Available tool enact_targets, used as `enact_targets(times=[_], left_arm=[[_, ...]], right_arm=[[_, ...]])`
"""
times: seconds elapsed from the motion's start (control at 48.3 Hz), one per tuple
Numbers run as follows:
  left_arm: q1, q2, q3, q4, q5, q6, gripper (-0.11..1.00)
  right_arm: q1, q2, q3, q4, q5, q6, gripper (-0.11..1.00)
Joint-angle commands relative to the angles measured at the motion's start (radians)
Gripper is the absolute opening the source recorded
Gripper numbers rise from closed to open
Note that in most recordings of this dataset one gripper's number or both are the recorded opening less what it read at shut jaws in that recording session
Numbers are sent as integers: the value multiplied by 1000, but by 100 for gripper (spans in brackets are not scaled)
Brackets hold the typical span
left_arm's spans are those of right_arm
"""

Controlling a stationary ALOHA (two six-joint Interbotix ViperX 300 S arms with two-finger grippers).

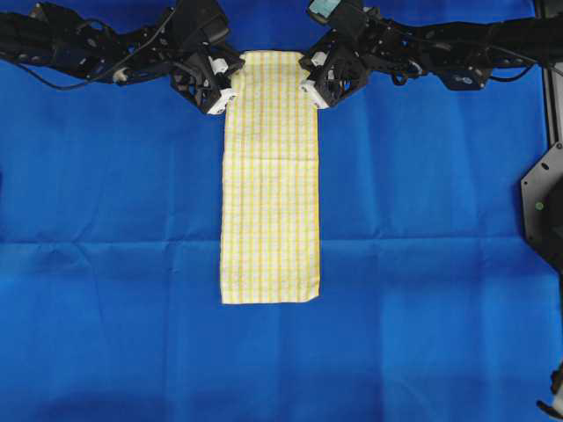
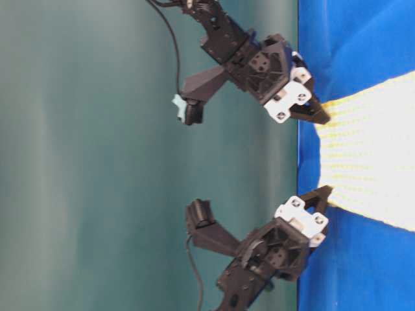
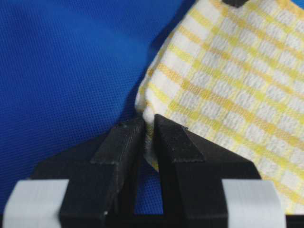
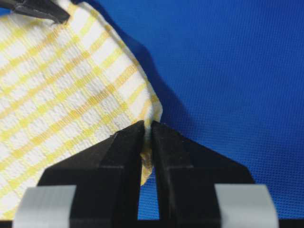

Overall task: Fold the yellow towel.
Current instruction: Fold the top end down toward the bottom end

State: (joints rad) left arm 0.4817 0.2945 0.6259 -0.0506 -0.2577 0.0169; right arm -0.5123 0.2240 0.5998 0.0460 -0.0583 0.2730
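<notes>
- Yellow towel (image 1: 270,176) lies flat lengthwise, centred on blue cloth (image 1: 106,220).
- Left gripper (image 3: 148,127) pinches the towel's far-left corner.
- Right gripper (image 4: 147,129) pinches the far-right corner.

You will find no legible text, label, brand, number or sign on anything in these views.

Yellow towel (image 1: 270,180), long strip flat on blue cloth (image 1: 106,264); top corners under left gripper (image 1: 226,98) and right gripper (image 1: 310,95), both closed.
</notes>
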Motion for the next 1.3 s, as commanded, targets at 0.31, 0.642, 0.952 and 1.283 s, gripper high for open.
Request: enact_targets(times=[0.31,0.642,0.952,1.283], left_arm=[[-2,-77,6,0,2,2,7],[-58,-178,55,0,3,0,7],[-199,-238,123,0,28,-23,7],[-380,-272,186,-2,28,-121,7]], right_arm=[[3,-63,-9,2,6,-2,7],[48,-146,44,2,8,-2,7],[181,-255,138,5,3,-2,7],[354,-318,238,40,-46,0,7]])
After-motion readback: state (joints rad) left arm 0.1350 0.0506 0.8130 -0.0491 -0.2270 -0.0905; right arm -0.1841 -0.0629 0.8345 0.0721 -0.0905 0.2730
